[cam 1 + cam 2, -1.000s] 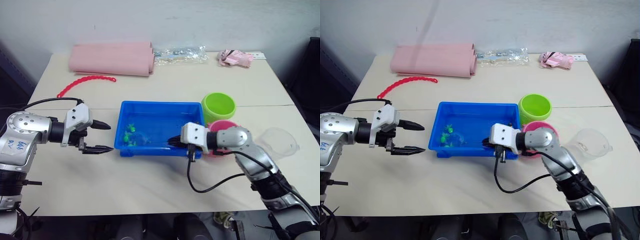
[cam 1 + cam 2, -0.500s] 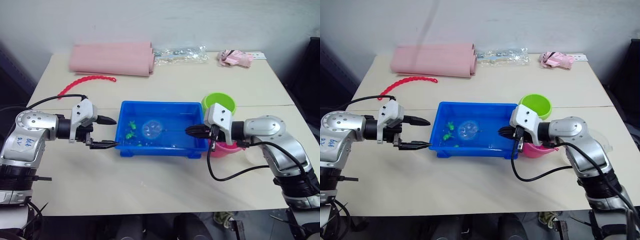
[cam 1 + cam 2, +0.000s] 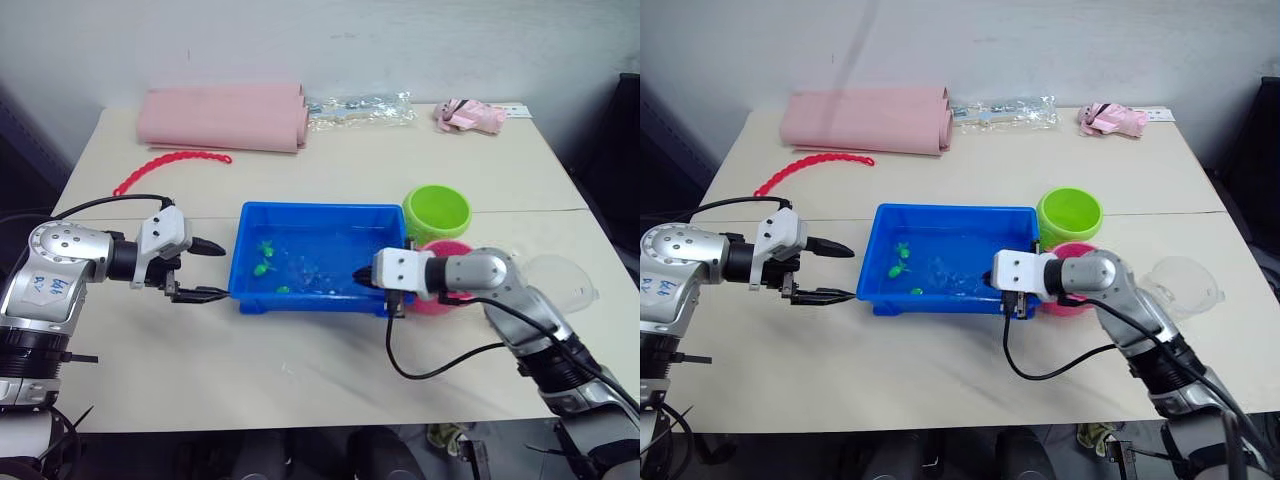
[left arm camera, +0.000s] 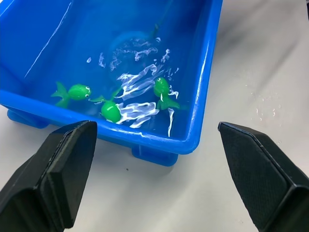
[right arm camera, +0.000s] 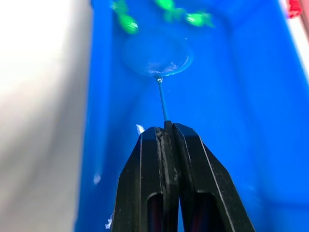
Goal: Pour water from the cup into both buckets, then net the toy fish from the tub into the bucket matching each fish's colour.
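Right arm covers the middle of the pink bucket [image 3: 445,300], rim peeks out above and pink side below. The net [image 5: 157,57] has nothing in it. Clear cup [image 3: 558,282] sits half behind the forearm.

We see the tub [image 4: 203,72] as glossy blue plastic, its rim catching white glints, the water inside rippled and shiny. Ahead of the left gripper's matt black fingers [image 4: 63,169] lie smooth, shiny green plastic fish [image 4: 110,111]. Beyond the right gripper's semi-gloss black fingers [image 5: 145,193] the net [image 5: 157,55] looks like fine translucent mesh on a thin metal-looking handle. The tabletop [image 3: 300,370] looks matt and pale.
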